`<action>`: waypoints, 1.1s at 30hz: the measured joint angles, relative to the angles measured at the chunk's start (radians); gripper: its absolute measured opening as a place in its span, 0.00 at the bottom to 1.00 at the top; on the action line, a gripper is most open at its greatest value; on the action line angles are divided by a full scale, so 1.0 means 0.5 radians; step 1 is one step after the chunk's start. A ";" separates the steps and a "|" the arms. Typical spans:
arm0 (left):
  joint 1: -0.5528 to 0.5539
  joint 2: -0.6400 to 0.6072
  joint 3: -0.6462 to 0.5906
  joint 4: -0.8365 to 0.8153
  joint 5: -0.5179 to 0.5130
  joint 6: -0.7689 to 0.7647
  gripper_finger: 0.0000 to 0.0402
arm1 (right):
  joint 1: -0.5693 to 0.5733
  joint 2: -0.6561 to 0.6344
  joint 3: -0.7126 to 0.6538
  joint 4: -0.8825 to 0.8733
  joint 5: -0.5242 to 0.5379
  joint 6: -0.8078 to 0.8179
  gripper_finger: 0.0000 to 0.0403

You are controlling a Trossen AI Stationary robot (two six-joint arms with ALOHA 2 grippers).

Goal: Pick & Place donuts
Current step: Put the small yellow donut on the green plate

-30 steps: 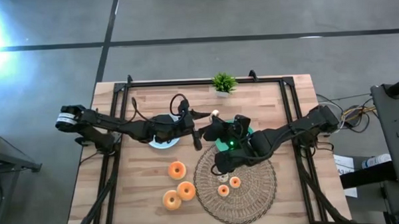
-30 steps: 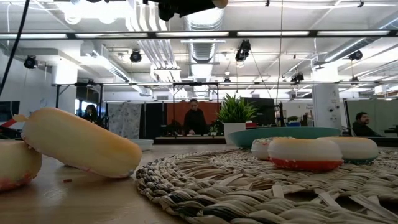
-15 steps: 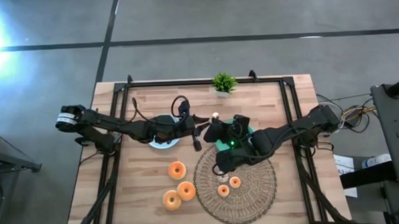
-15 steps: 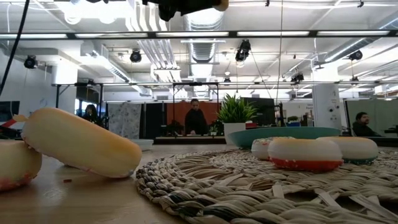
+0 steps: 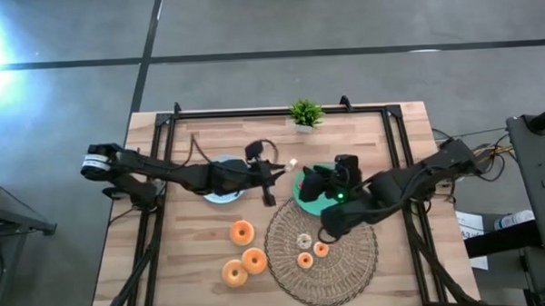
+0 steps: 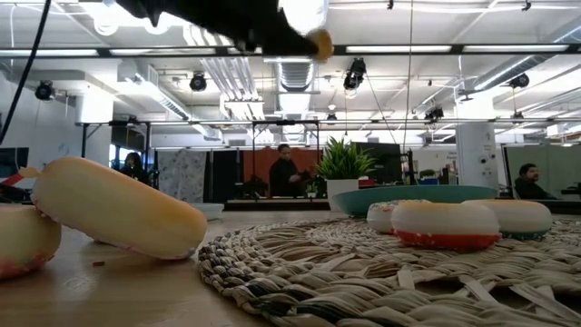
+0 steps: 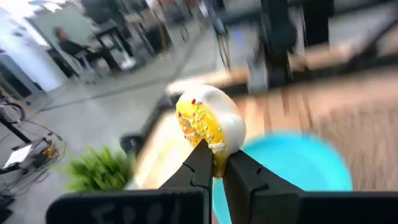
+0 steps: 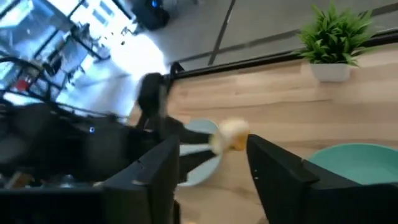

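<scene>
A small donut [image 5: 292, 161] with yellow sprinkled icing [image 7: 208, 124] hangs above the table between a pale blue plate [image 5: 218, 197] and a green plate [image 5: 299, 196]. My left gripper [image 5: 285, 165] is shut on it. My right gripper [image 5: 310, 183] stands open over the green plate, a little to the right of the donut and apart from it [image 8: 230, 137]. Three larger donuts [image 5: 242, 232] lie on the wood near the front. Three small ones [image 5: 305, 240] lie on the woven mat [image 5: 349, 259]. My left gripper pinches the small donut's lower edge [image 7: 214, 155] between its two fingertips [image 7: 200, 163]. The fingers come about level from the table's left. The donut stands above the fingertips, lifted clear of the table and of both plates.
A small potted plant [image 5: 305, 114] stands at the far edge. Black frame rails [image 5: 161, 220] run along the table's left and right sides. Bare wood lies at the far right and near left. People sit in the room behind [image 6: 286, 173].
My left gripper has shut on the small donut, which my right gripper held a second ago. My right gripper has opened, let go and drawn back toward the table's right edge, uncovering a small donut on the mat. The held donut has sunk a little.
</scene>
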 joint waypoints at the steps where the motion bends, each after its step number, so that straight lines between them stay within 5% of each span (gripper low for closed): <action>1: 0.000 0.041 -0.003 -0.031 0.018 0.044 0.00 | 0.010 -0.022 0.000 -0.034 -0.009 -0.009 0.46; 11: -0.011 0.523 0.133 -0.218 0.068 0.411 0.00 | 0.040 -0.222 0.000 -0.162 0.043 -0.109 0.50; 24: -0.037 1.007 0.858 -0.944 0.190 0.624 0.00 | 0.063 -0.283 0.000 -0.222 0.049 -0.158 0.50; 33: -0.033 1.279 1.262 -1.290 0.049 0.674 0.00 | 0.092 -0.281 0.000 -0.260 0.048 -0.151 0.50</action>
